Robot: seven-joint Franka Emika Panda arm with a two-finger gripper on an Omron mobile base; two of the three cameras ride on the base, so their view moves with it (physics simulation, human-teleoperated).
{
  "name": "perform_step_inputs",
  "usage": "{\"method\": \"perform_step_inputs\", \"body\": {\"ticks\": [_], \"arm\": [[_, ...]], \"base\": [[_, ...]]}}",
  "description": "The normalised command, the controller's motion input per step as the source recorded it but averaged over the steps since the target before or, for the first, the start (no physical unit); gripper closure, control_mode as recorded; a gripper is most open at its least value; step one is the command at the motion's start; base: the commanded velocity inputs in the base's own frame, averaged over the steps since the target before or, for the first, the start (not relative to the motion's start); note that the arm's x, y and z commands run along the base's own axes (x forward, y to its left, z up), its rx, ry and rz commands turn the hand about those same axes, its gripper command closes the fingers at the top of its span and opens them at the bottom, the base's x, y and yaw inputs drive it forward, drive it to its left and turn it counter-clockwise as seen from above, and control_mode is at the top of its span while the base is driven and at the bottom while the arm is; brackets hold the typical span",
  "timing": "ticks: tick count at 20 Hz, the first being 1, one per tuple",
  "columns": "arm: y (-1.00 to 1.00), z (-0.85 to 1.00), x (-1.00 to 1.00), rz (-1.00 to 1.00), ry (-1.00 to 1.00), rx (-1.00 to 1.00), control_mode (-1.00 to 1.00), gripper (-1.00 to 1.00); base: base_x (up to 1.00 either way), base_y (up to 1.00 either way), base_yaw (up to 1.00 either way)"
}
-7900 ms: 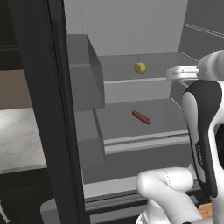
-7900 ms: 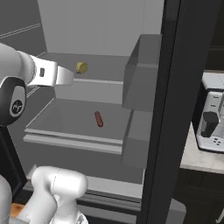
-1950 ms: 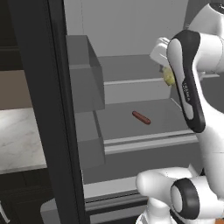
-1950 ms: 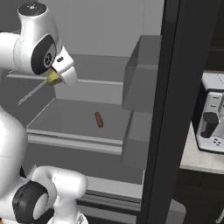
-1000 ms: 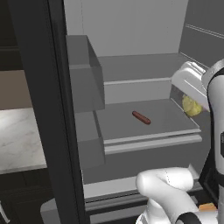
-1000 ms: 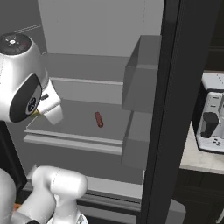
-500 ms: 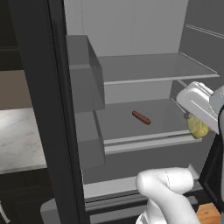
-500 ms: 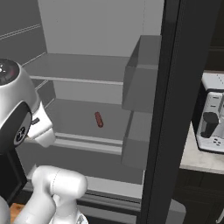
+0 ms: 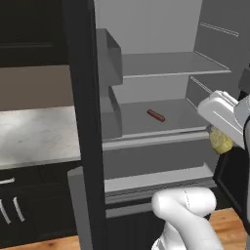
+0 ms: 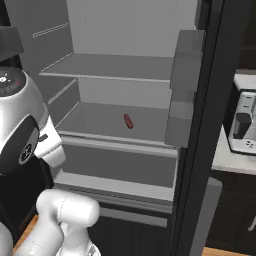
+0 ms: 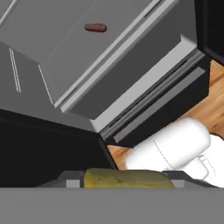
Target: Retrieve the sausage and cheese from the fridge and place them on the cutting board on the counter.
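Note:
The pale yellow cheese sits between the fingers of my gripper, which is shut on it. It hangs outside the fridge, low at the right front of the open compartment. In the hand view the cheese fills the gap between the fingertips at the bottom edge. The dark reddish sausage lies alone on the middle shelf, well apart from the gripper. The cutting board is out of view. A stretch of the marble counter shows left of the fridge.
The open black fridge door stands on the left with grey door bins. The other door stands at the right, beside a coffee machine on the counter. Wooden floor lies below the fridge drawer.
The gripper has carried the cheese from the upper shelf out of the fridge, and my base has backed away over the last second. The sausage has not moved.

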Motion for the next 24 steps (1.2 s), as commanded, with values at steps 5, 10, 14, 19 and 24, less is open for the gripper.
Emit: {"method": "perform_step_inputs", "body": {"ticks": [5, 10, 14, 19, 24], "arm": [[0.00, 0.00, 0.00, 0.00, 0.00, 0.00, 1.00, 1.00], [0.00, 0.00, 0.00, 0.00, 0.00, 0.00, 1.00, 1.00], [0.00, 0.00, 0.00, 0.00, 0.00, 0.00, 1.00, 1.00], [0.00, 0.00, 0.00, 0.00, 0.00, 0.00, 1.00, 1.00], [0.00, 0.00, 0.00, 0.00, 0.00, 0.00, 1.00, 1.00]], "base": [[-1.00, 0.79, 0.34], [-0.34, 0.14, 0.98], [-0.11, 0.01, 1.00], [-0.07, 0.00, 1.00], [-0.29, 0.10, 1.00]]}}
